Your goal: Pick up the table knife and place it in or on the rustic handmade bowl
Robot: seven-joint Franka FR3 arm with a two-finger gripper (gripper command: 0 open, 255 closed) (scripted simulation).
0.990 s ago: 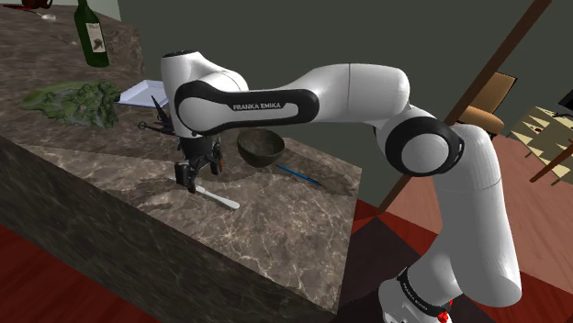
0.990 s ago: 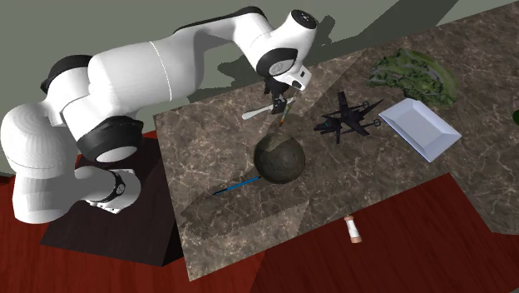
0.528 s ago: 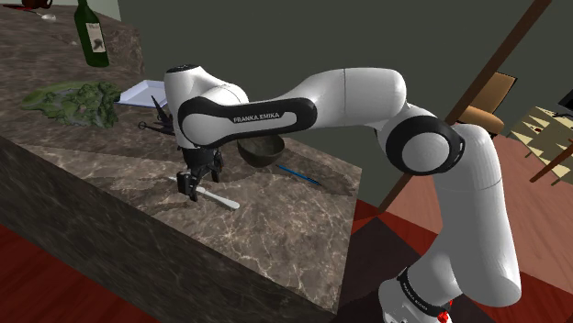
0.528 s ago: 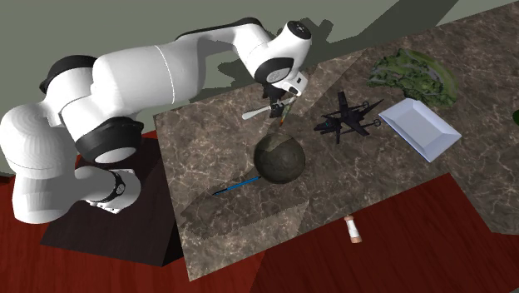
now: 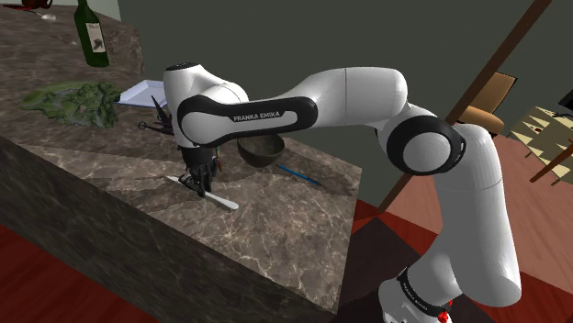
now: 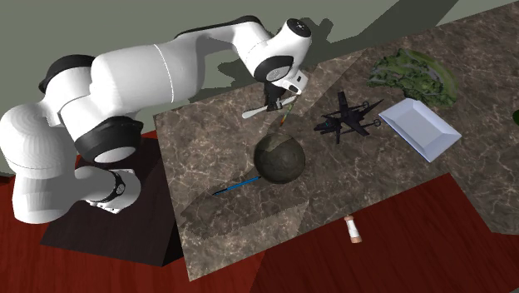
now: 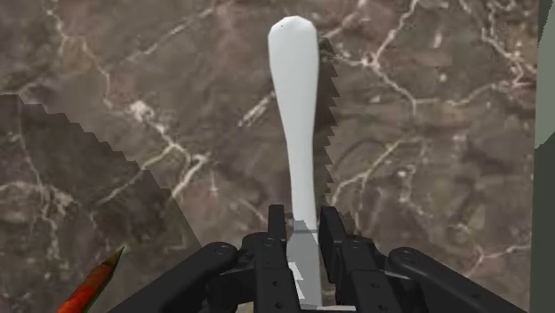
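Note:
A white table knife (image 7: pixel 298 116) lies on the brown marble counter (image 5: pixel 275 220), and my black gripper (image 7: pixel 303 233) is shut on the middle of it, fingers pressed to both sides. From the shoulder view the gripper (image 5: pixel 196 182) points down at the counter's near edge, with the knife (image 5: pixel 219 199) sticking out toward the stand. The dark rough bowl (image 5: pixel 260 147) stands just behind the hand. In the second exterior view the bowl (image 6: pixel 279 158) sits below the gripper (image 6: pixel 277 106) and the knife (image 6: pixel 254 112).
A blue pen (image 6: pixel 235 186) lies beside the bowl. A black spiky model (image 6: pixel 345 121), a white square tray (image 6: pixel 419 127) and a green leafy heap (image 6: pixel 412 75) sit further along the counter. A wine bottle (image 5: pixel 91 34) stands at the far end. A red-tipped pencil (image 7: pixel 93 284) lies near the fingers.
The hand came down onto the knife with its fingers apart, and they have now closed on it. The knife still lies on the counter.

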